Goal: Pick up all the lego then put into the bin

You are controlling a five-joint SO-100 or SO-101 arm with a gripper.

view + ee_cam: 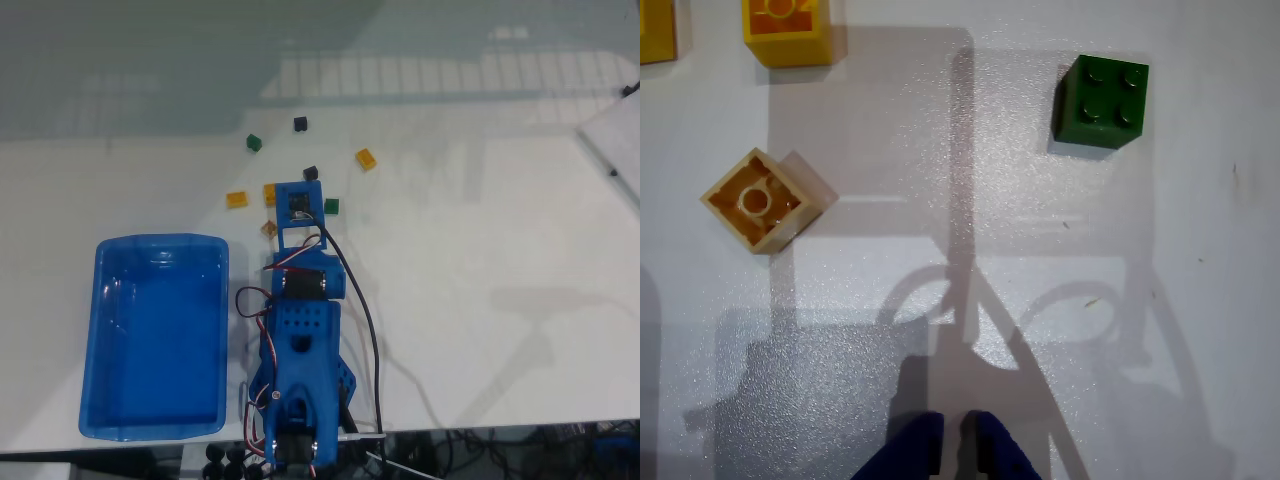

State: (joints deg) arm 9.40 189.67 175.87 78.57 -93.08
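- Lego bricks lie scattered on the white table [480, 250] in the fixed view, all at 1 to 2 o'clock from the bin, none inside it.
- Fixed view, clock around the arm's wrist block [300, 203]: black brick [300, 123] at 12, well clear; second black brick [310, 172] at 12, just beside the block's top edge; dark green brick [254, 143] at 11; yellow brick [366, 158] at 2; orange brick [237, 199] at 9; another orange brick [270, 193] at 9, touching or partly under the block, hard to say which; green brick [331, 206] at 3, just beside; tan brick [269, 228] at 8.
- Wrist view: tan brick [765, 198] sits upside down, hollow side up, rotated diagonal, at 10 o'clock from the frame centre; green brick [1103, 101] studs up at 1 o'clock; orange brick [787, 30] hollow side up at 11, cut by the top edge; a yellow sliver [655, 30] at the top left corner.
- Bin [100, 300]: translucent blue tub, at 9 o'clock from the arm body [300, 350], near but apart.
- Gripper [952, 445]: two blue tips at 6 o'clock in the wrist view, narrow gap, nothing between them, above bare table between tan and green bricks.
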